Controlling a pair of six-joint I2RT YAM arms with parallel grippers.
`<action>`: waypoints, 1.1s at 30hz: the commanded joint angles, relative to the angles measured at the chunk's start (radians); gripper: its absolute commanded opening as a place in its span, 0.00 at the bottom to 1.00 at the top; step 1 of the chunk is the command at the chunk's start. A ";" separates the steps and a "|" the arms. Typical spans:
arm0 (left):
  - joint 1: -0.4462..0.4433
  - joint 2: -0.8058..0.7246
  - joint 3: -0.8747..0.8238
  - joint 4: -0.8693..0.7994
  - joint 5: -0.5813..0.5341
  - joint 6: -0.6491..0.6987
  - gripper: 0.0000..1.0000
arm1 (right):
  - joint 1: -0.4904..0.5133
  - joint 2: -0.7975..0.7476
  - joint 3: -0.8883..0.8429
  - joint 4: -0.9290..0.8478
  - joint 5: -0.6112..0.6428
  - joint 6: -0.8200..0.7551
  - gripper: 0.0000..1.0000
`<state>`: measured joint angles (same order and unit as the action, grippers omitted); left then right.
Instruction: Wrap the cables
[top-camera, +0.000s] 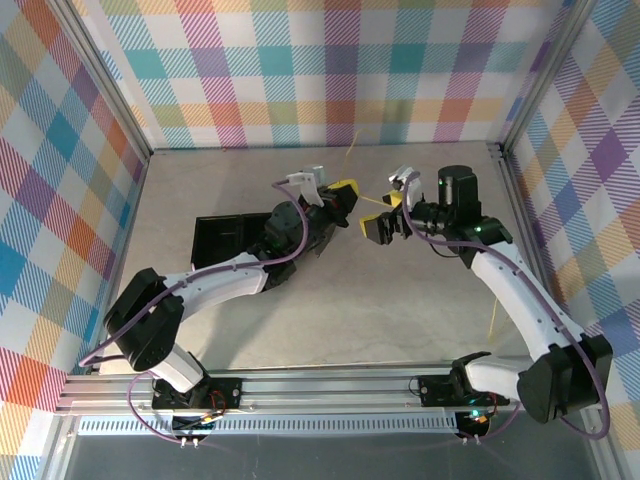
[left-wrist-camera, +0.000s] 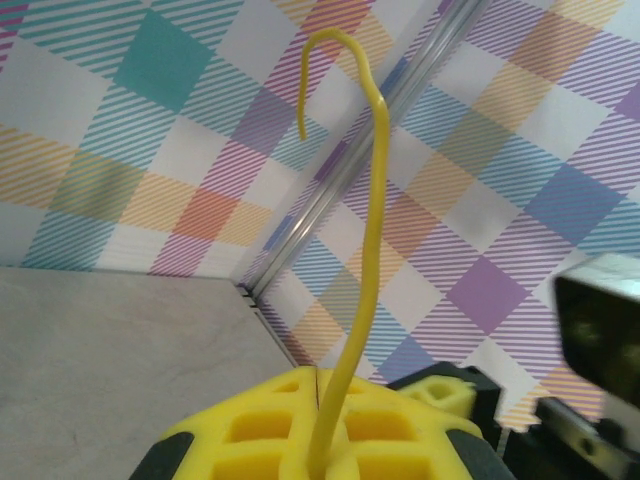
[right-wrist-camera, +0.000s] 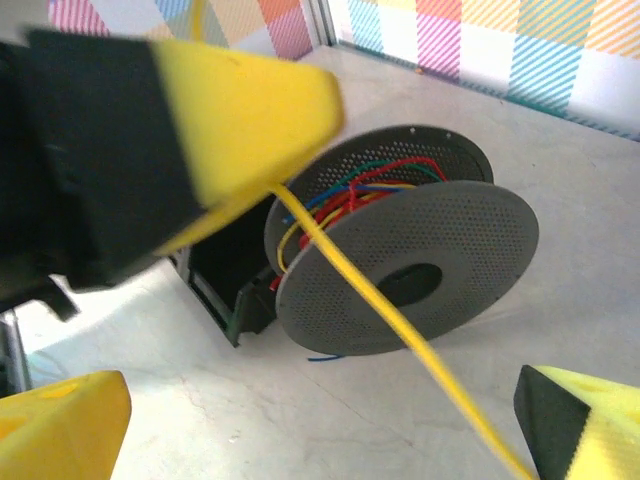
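The left gripper (left-wrist-camera: 320, 435) has its yellow pads pressed together on the yellow cable (left-wrist-camera: 372, 250), pinching it a little way in from its end. The loose tail stands up toward twelve o'clock and curls over into a hook in front of the checked wall (left-wrist-camera: 150, 150). The right gripper (right-wrist-camera: 320, 415) hangs at about four o'clock from the left one. Its jaws are wide apart and the cable runs through the gap without touching either pad.

The grip looks to me like the weak spot. The cable is thin and slick, so a tug from the other arm could slide it out of the pads. If the right jaws close slightly off the line, they will probably shut on air. A hard pull might also drag or tip the spool (right-wrist-camera: 450, 260), or loosen the coloured wires (right-wrist-camera: 350, 195) already lying slack on it. The hooked tail could catch on something as it swings.

The right wrist camera shows the most. It has the perforated grey spool at twelve o'clock from the right gripper in its black stand (right-wrist-camera: 225, 290) on the table (right-wrist-camera: 595, 185), red, blue, green and yellow turns on its core, and the cable stretching away from the left pad. From overhead, the left arm covers most of that. The left wrist camera alone shows the pinch up close and the curled tail.
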<state>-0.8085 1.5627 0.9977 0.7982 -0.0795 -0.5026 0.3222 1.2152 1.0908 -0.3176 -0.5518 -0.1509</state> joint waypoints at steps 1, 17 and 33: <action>-0.012 -0.059 -0.020 0.068 0.029 -0.032 0.00 | 0.021 -0.039 -0.026 0.056 0.044 -0.087 0.99; -0.029 -0.129 -0.070 0.030 0.071 -0.054 0.00 | 0.127 -0.021 0.015 0.025 0.286 -0.320 0.73; -0.040 -0.131 -0.076 0.021 0.066 -0.076 0.00 | 0.167 0.026 0.083 -0.023 0.240 -0.401 0.00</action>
<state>-0.8364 1.4666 0.9371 0.7895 -0.0238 -0.5621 0.4911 1.2579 1.1641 -0.3534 -0.2985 -0.5262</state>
